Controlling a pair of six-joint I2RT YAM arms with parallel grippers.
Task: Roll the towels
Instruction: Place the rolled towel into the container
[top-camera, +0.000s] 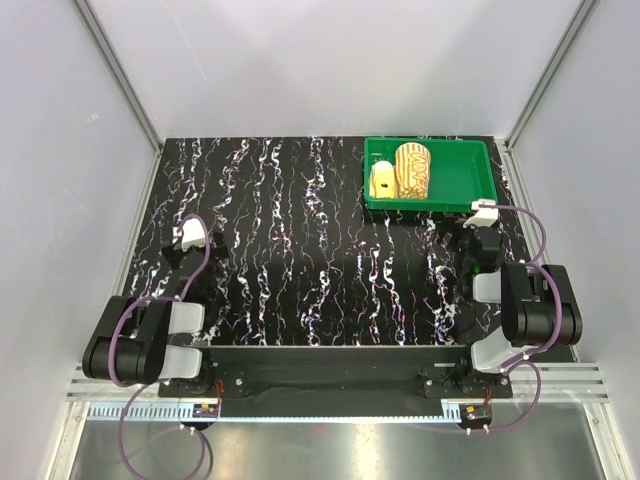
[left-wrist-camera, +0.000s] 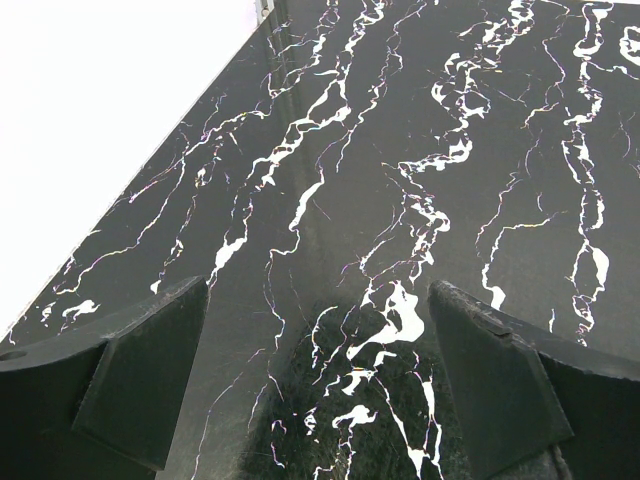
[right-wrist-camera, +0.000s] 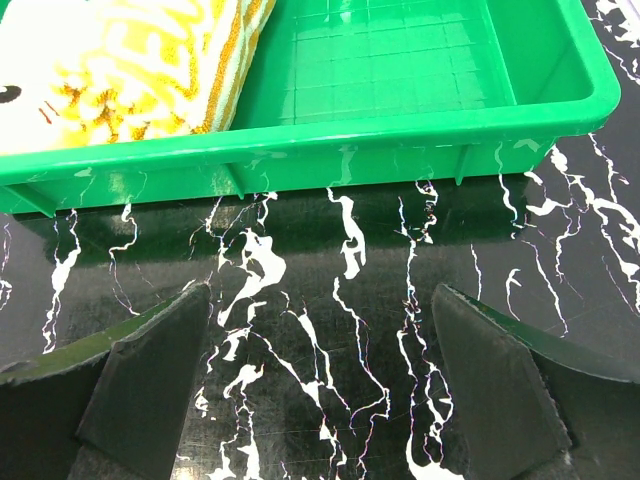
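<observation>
Two rolled towels lie in the green tray (top-camera: 465, 175) at the far right: the plain yellow towel (top-camera: 381, 179) on the left, the larger striped towel (top-camera: 413, 168) beside it. The striped towel also shows at the top left of the right wrist view (right-wrist-camera: 140, 65), inside the tray (right-wrist-camera: 400, 130). My right gripper (top-camera: 478, 228) is open and empty, just in front of the tray's near wall; its fingertips (right-wrist-camera: 320, 390) stand wide apart over the mat. My left gripper (top-camera: 187, 247) is open and empty at the mat's left side, over bare mat in its wrist view (left-wrist-camera: 315, 385).
The black marbled mat (top-camera: 310, 250) covers the table. White enclosure walls (top-camera: 60, 150) stand on both sides and behind. The mat's left edge (left-wrist-camera: 215, 85) runs close to my left gripper. The arm bases (top-camera: 340, 365) sit at the near edge.
</observation>
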